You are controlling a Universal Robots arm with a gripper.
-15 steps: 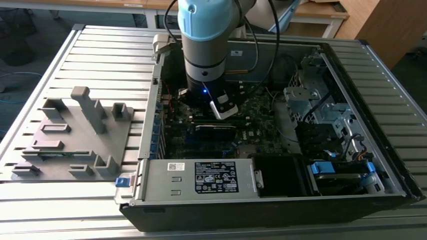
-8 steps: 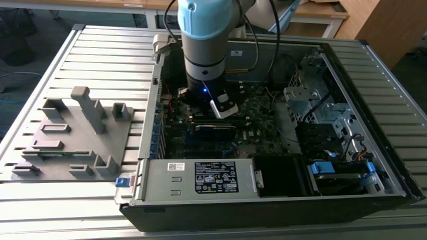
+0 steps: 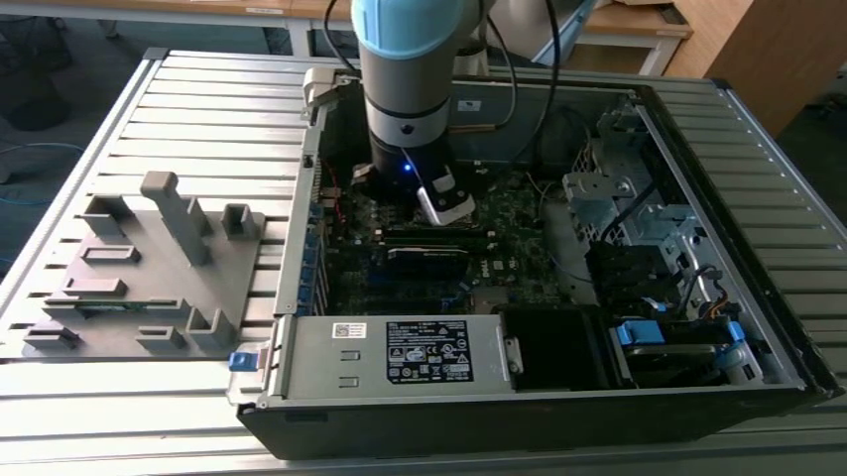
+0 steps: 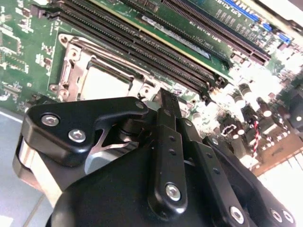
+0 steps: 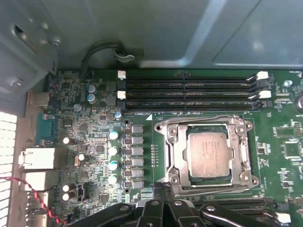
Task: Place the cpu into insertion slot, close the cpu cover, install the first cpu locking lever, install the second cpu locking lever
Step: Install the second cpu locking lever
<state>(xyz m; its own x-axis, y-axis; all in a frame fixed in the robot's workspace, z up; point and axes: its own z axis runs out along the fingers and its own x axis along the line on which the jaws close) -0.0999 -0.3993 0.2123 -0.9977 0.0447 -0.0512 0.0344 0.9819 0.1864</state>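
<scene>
Cpu seated in insertion slot, cpu cover closed, memory slots beside

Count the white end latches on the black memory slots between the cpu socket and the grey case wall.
4: two small white plastic latches at one end of the long black memory slots, two at the other.
</scene>
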